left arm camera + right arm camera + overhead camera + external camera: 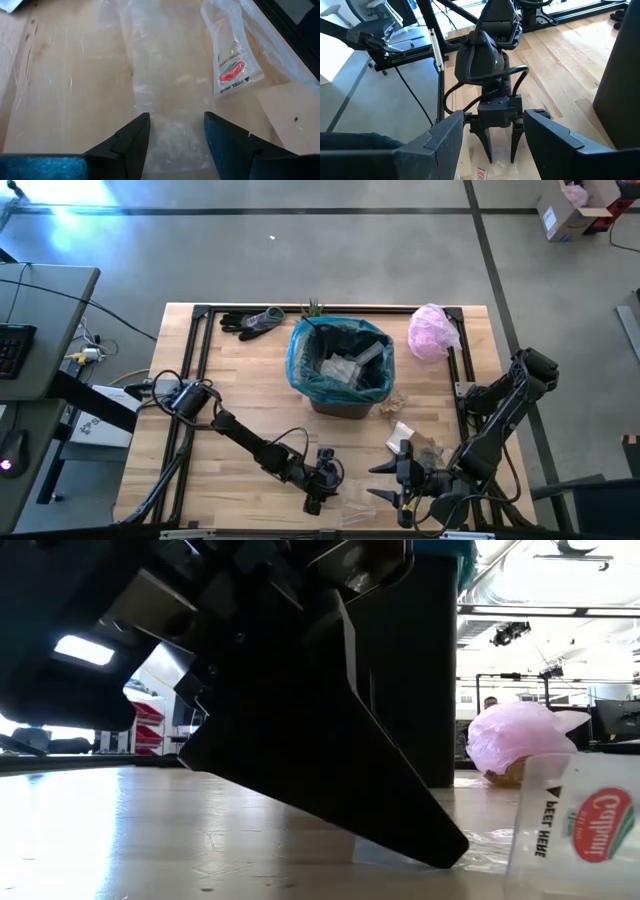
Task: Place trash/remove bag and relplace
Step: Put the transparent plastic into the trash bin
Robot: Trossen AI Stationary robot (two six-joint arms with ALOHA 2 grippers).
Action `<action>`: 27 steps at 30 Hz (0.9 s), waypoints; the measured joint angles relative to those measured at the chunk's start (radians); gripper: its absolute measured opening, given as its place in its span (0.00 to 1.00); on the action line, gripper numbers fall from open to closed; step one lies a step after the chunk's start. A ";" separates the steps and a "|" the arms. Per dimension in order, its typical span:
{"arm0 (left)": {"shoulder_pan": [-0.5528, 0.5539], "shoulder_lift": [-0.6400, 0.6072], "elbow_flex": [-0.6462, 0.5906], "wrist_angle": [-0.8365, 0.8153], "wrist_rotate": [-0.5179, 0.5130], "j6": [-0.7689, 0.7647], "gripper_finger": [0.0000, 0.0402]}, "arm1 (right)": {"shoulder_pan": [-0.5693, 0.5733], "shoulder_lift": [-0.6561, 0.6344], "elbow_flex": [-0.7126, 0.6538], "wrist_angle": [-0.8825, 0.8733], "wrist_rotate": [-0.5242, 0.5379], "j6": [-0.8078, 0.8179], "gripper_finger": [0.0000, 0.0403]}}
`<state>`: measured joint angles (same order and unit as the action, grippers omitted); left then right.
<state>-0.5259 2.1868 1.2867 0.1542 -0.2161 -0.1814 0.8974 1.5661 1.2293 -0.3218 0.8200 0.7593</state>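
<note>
Trash-gathering is the step in hand: my left gripper (172,137) hangs with fingers spread over a clear plastic wrapper (167,90) lying flat and crinkled at the table's near edge, and next I judge I must lower and pinch it. My right gripper (400,480) waits just right, released, while the teal bag (340,355) lines the bin farther back.

Robotics lab: concrete floor (300,260), framed workbench (240,420), computer desk (40,300).

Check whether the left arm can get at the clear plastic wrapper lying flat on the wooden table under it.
Probably yes. The left gripper hangs open right over the clear plastic wrapper, one finger on each side, nothing between them. The flat film may be hard to pinch.
</note>
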 joint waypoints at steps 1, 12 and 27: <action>0.000 0.000 0.001 -0.006 0.000 0.000 0.43 | 0.000 0.000 0.000 0.002 0.000 0.000 0.48; 0.029 -0.008 0.005 -0.131 0.089 -0.049 0.34 | 0.000 0.000 0.000 0.016 0.001 0.000 0.48; 0.005 -0.008 -0.001 -0.129 -0.077 0.009 0.00 | 0.000 0.000 0.000 0.021 0.001 0.001 0.48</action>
<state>-0.5205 2.1787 1.2852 0.0248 -0.2935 -0.1720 0.8974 1.5661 1.2293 -0.3012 0.8213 0.7601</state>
